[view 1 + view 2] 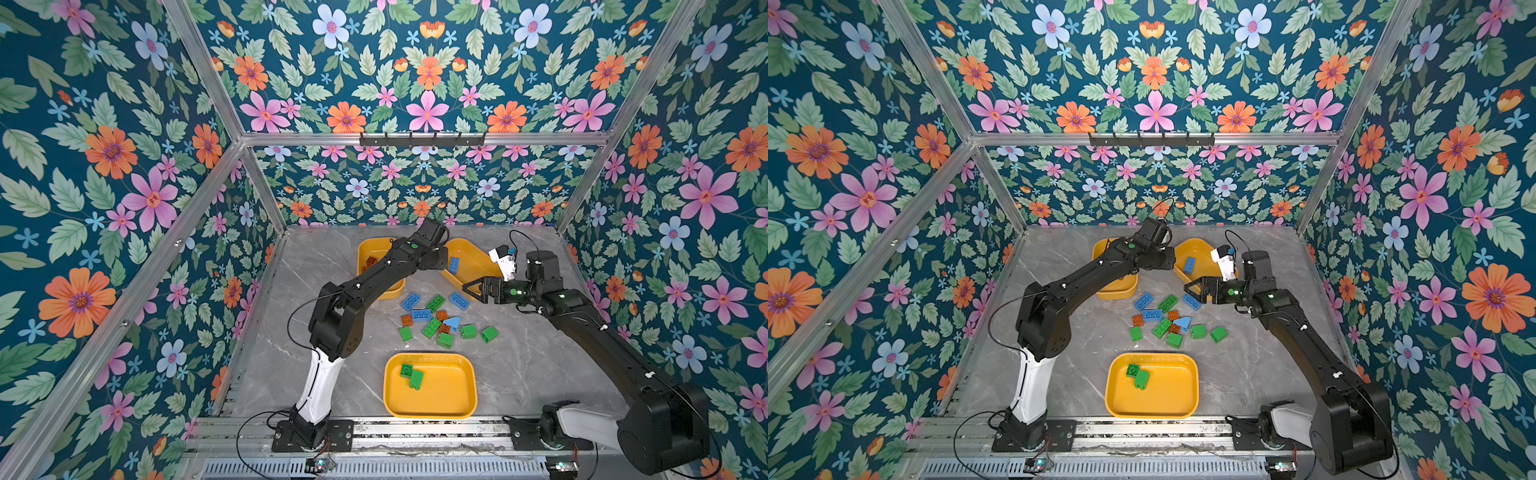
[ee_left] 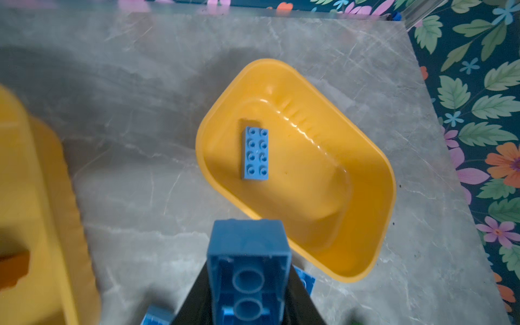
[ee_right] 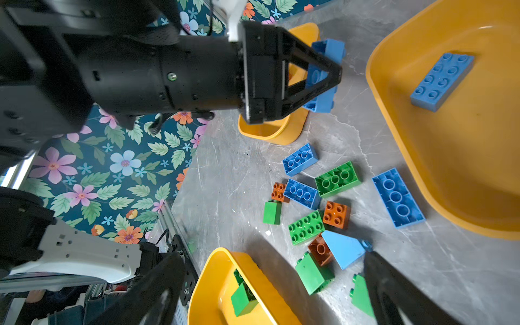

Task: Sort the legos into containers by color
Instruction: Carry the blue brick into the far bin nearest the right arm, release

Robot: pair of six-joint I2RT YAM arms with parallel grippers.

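Left tool (image 3: 332, 76) grips a blue brick (image 2: 247, 267) beside a yellow tray (image 2: 304, 180).
The held brick hangs over the grey desk (image 2: 140, 174), just beside the rim of the tray, and a second blue brick (image 2: 255, 153) lies flat inside. In a top view, the right tool (image 1: 469, 287) stands wide and empty near the loose legos (image 1: 432, 328) at centre frame.

Same yellow-orange on all three: the 6 o'clock tray (image 1: 449, 390) has two green bricks (image 1: 412, 375), the 11 o'clock tray (image 1: 368, 249) a reddish-brown brick (image 1: 370, 262), the 1 o'clock tray (image 2: 309, 180) a blue oblong brick (image 2: 255, 153). The held brick (image 2: 247, 270) is blue, fingers (image 3: 333, 74) black. Then the loose pile (image 1: 436, 318) is blue, green and reddish-brown, plus one light-blue slope (image 1: 453, 322). The counter (image 1: 519, 365) is grey with pale marble veins, wallpaper (image 1: 124, 187) dark teal with pink and orange flowers.
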